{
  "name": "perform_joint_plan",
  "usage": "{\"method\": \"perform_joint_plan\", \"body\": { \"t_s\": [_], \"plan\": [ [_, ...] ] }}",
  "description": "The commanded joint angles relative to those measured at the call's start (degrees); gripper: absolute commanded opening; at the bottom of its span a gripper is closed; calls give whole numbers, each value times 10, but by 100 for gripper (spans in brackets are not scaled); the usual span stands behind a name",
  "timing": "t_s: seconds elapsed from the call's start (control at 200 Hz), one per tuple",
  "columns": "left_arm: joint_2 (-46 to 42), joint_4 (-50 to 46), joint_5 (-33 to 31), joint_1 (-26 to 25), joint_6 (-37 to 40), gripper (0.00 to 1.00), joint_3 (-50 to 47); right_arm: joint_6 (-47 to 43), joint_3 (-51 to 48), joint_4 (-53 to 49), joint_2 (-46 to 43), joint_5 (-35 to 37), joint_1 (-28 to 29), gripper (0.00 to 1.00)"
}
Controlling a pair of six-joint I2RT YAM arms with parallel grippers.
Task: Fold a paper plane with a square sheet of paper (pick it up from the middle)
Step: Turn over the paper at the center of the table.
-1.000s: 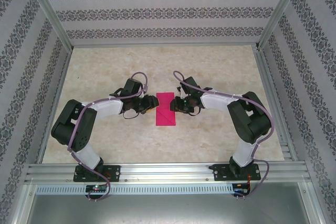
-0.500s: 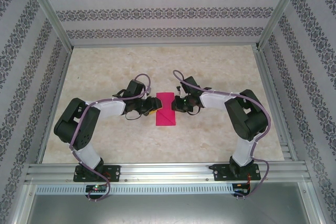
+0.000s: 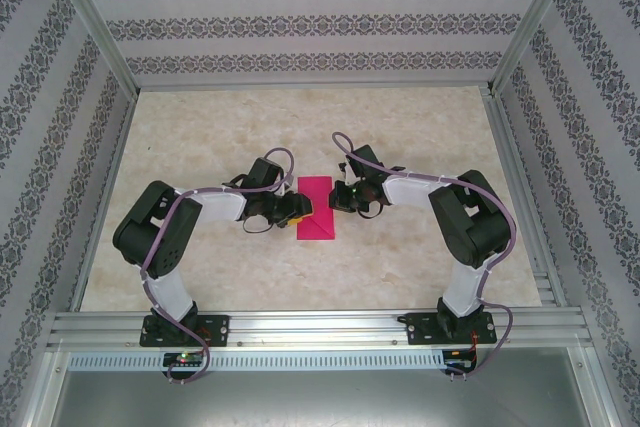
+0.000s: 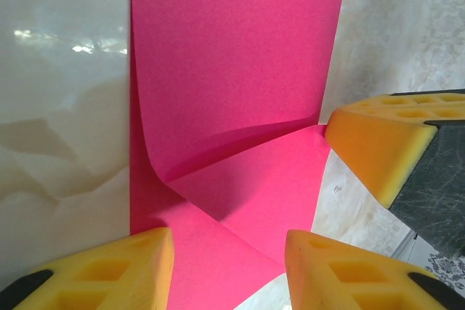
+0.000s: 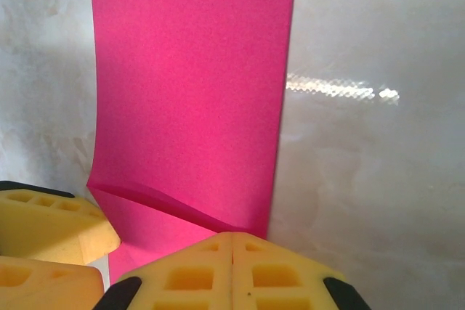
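Note:
The magenta-pink sheet of paper point(image 3: 318, 215) lies on the table between both arms as a tall narrow rectangle. A diagonal flap point(image 4: 254, 194) is turned over near one end, and its fold curls up off the layer below. My left gripper point(image 3: 296, 209) is at the sheet's left edge. It stands open point(image 4: 227, 274), its yellow fingers point(image 4: 102, 270) straddling the flap's corner without gripping it. My right gripper point(image 3: 339, 197) is at the right edge, shut point(image 5: 232, 270), its joined tips resting on the paper point(image 5: 189, 92) beside the fold.
The marble-patterned table point(image 3: 200, 137) is ringed by patterned walls and aluminium rails point(image 3: 320, 327). The right gripper's yellow finger point(image 4: 381, 143) shows close to the left one over the paper. Bare tabletop stretches behind and in front of the sheet.
My left arm has moved right, bringing its open gripper onto the paper's left edge. The right gripper has stayed almost still at the right edge.

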Motion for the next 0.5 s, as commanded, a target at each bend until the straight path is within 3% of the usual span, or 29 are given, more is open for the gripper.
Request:
{"method": "perform_joint_plan", "body": {
  "t_s": [0.0, 0.5],
  "plan": [
    [7, 21, 1, -6, 1, 45, 15, 6, -9, 19, -4, -1, -7, 5],
    [23, 48, 14, -10, -5, 37, 29, 17, -22, 26, -11, -1, -17, 3]
  ]
}}
